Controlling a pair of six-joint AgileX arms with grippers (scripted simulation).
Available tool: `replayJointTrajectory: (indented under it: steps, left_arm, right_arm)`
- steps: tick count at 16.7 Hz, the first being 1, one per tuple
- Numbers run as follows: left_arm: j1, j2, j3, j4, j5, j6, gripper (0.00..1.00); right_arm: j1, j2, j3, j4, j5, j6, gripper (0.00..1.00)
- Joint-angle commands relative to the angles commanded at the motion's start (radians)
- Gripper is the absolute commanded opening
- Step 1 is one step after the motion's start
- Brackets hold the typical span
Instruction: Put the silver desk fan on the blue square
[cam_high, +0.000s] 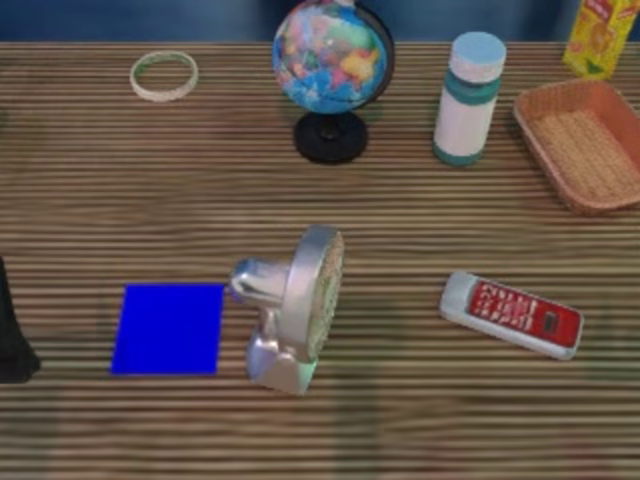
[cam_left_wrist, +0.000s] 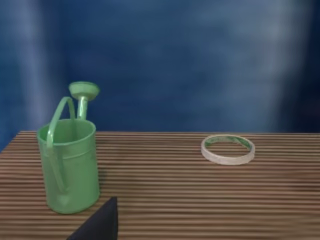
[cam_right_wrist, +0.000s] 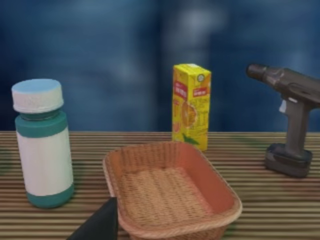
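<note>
A: What can you say about the tools?

B: Little. The left tool (cam_high: 12, 345) shows only as a dark shape at the left edge of the bench (cam_high: 400, 430) in the top view, level with the blue square (cam_high: 168, 328). I cannot tell whether it is wide or narrow, and it touches nothing that I can see. The right tool does not appear in the top view at all. Each wrist view shows only a dark fingertip (cam_left_wrist: 100, 225) at its lower edge, so the right one is just as unclear.

A: And the silver desk fan?

B: The silver desk fan (cam_high: 295, 305) stands upright near the middle of the bench, just right of the blue square, with its rear motor housing pointing toward the patch and about reaching its right edge. Its base sits off the blue. It is well apart from the left tool, with the whole square between them.

A: What do the wrists look at?

B: The left one faces a green watering can (cam_left_wrist: 70, 165) and a tape ring (cam_left_wrist: 228, 149); the right one faces a wicker basket (cam_right_wrist: 172, 195), a white bottle (cam_right_wrist: 44, 145), a juice carton (cam_right_wrist: 191, 105) and a drill (cam_right_wrist: 292, 125).
</note>
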Motion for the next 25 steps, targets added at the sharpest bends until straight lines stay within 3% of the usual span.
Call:
replayJointTrajectory:
  steps: [4, 9, 20, 25]
  left_arm:
    - [-0.015, 0.031, 0.028, -0.029, 0.0, -0.006, 1.0]
    - [-0.12, 0.291, 0.276, -0.262, -0.003, -0.06, 1.0]
    - [-0.49, 1.418, 1.391, -1.01, 0.002, -0.292, 1.0]
    - [-0.63, 1.83, 1.774, -1.304, 0.003, -0.374, 1.0]
  right_arm:
    - [0.0, 0.0, 0.0, 0.0, 0.0, 0.0, 1.0]
    - [0.0, 0.0, 0.0, 0.0, 0.0, 0.0, 1.0]
    - [0.0, 0.0, 0.0, 0.0, 0.0, 0.0, 1.0]
    - [0.0, 0.0, 0.0, 0.0, 0.0, 0.0, 1.0]
